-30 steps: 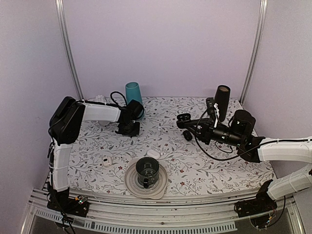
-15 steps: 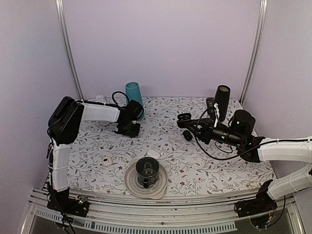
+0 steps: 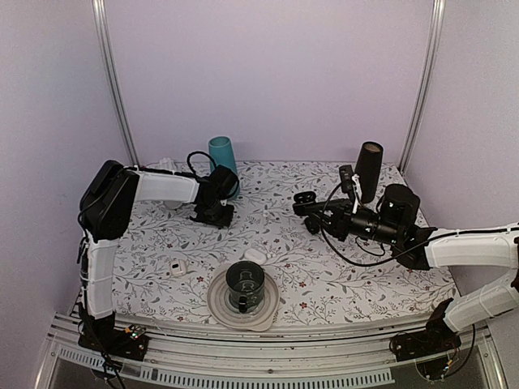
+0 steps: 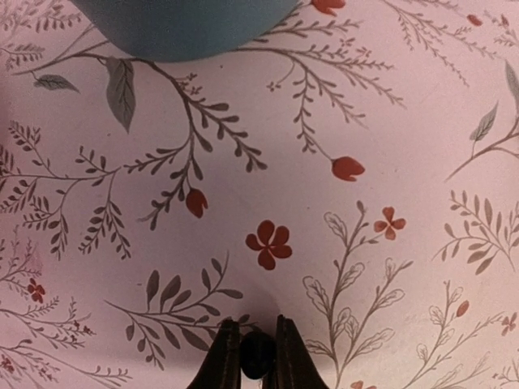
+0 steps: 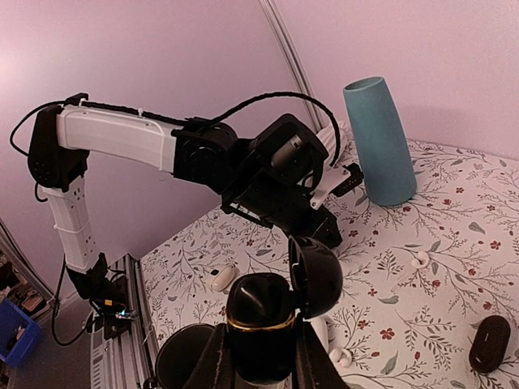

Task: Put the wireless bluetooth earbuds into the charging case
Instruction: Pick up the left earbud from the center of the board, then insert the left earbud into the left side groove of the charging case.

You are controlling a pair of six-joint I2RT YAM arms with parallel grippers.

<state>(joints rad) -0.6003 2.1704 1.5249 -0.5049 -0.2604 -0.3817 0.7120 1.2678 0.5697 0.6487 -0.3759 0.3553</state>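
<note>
My left gripper (image 4: pixel 256 356) is shut on a tiny glossy black earbud (image 4: pixel 257 353), held just above the floral cloth. In the top view it (image 3: pixel 212 212) sits at the back left, just in front of the teal cup (image 3: pixel 222 156). My right gripper (image 5: pixel 259 344) is shut on the black charging case (image 5: pixel 261 312), which has a gold band and an open lid (image 5: pixel 318 275). It holds the case (image 3: pixel 304 198) in the air right of centre, pointed towards the left gripper.
A second black oval pod (image 3: pixel 311 225) lies under the right gripper. A black cylinder (image 3: pixel 368 168) stands at the back right. A dark mug on a plate (image 3: pixel 243 284) sits front centre. Small white pieces (image 3: pixel 177 267) (image 3: pixel 255 254) lie on the cloth.
My right gripper has barely moved with the open case. My left gripper has barely moved and has just closed on the earbud.
</note>
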